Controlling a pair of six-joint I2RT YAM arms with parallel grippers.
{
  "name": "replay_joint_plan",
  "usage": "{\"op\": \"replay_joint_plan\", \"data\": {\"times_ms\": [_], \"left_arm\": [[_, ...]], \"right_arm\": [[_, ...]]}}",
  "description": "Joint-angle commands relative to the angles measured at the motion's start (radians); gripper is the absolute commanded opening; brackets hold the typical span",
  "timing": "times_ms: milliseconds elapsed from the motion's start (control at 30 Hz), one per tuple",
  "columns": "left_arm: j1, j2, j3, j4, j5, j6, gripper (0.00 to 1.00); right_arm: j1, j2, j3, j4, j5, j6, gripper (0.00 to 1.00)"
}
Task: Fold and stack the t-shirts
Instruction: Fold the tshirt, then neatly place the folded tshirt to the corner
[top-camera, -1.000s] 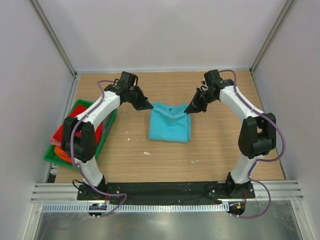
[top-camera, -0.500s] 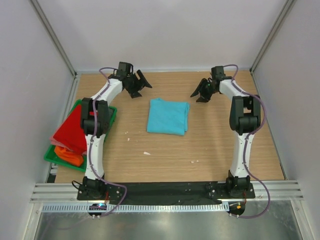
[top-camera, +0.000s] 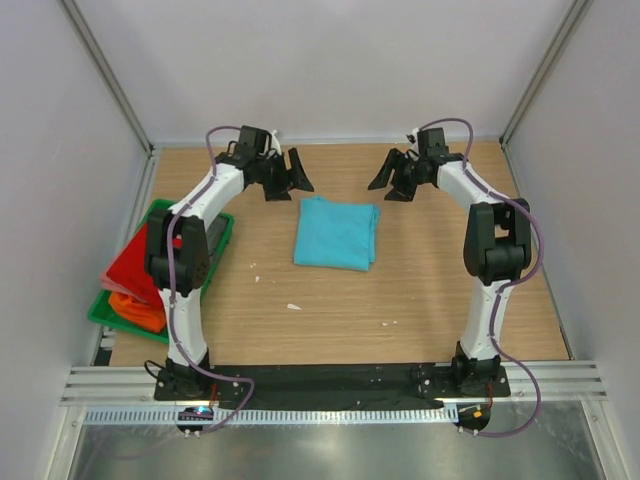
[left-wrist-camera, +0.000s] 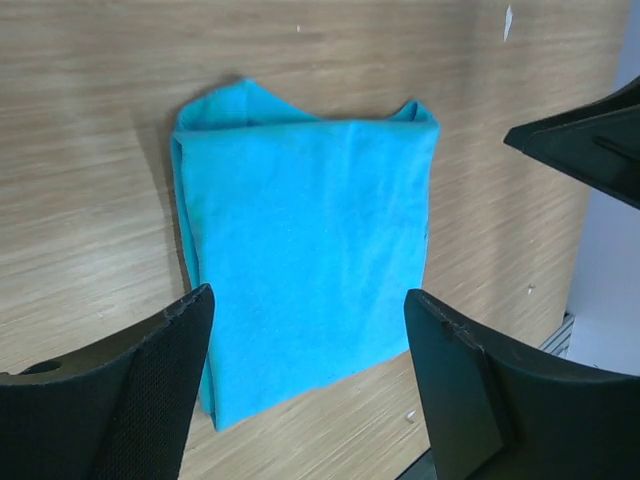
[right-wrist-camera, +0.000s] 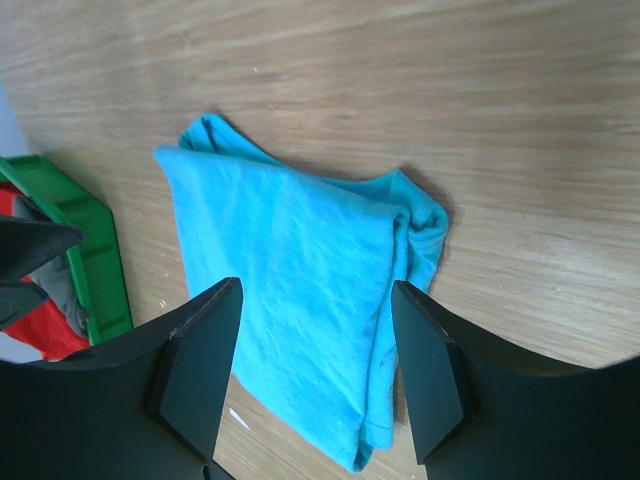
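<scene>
1 s ago both grippers pinched the far edge of the blue shirt; now the left gripper and right gripper hang wide open and empty, drawn back toward the far wall, clear of the cloth; the shirt lies mid-table as a neat folded rectangle, touched by nothing. That fold isn't finished yet, so 0 of 3 are done; the red shirt and orange shirt sit bunched in the green tray at left, unfolded. Likely next: both grippers take hold of the blue shirt's far edge again.
</scene>
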Motion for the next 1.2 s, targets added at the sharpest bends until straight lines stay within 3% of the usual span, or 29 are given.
{"op": "replay_joint_plan", "data": {"times_ms": [0, 100, 233, 567, 833, 933, 967, 1033, 1067, 1133, 1167], "left_arm": [[-0.024, 0.009, -0.037, 0.007, 0.046, 0.064, 0.78], [-0.036, 0.016, -0.032, -0.002, 0.015, 0.046, 0.75], [-0.068, -0.09, -0.098, 0.02, -0.031, 0.042, 0.74], [-0.113, -0.352, -0.365, 0.001, -0.059, -0.016, 0.74], [-0.111, -0.495, -0.432, -0.054, -0.088, 0.003, 0.74], [-0.113, -0.514, -0.451, -0.057, -0.091, 0.007, 0.74], [-0.11, -0.52, -0.46, -0.06, -0.091, 0.01, 0.74], [-0.111, -0.524, -0.463, -0.068, -0.089, 0.019, 0.74], [-0.111, -0.53, -0.468, -0.071, -0.088, 0.022, 0.74], [-0.11, -0.538, -0.472, -0.071, -0.085, 0.029, 0.74], [-0.11, -0.544, -0.474, -0.072, -0.082, 0.03, 0.74]], "right_arm": [[0.009, -0.007, -0.027, 0.035, -0.016, -0.047, 0.68], [0.015, 0.011, -0.033, 0.05, -0.013, -0.069, 0.73], [0.018, 0.029, -0.042, 0.064, 0.003, -0.117, 0.75], [0.064, 0.095, -0.018, 0.046, 0.036, -0.168, 0.74], [0.116, 0.146, 0.007, 0.047, 0.041, -0.177, 0.72], [0.124, 0.148, -0.004, 0.062, 0.065, -0.163, 0.65], [0.124, 0.146, -0.012, 0.075, 0.072, -0.149, 0.53], [0.124, 0.143, -0.016, 0.073, 0.085, -0.142, 0.44], [0.122, 0.14, -0.027, 0.081, 0.101, -0.122, 0.29], [0.122, 0.135, -0.035, 0.087, 0.11, -0.106, 0.24], [0.121, 0.135, -0.039, 0.084, 0.11, -0.099, 0.09]]}}
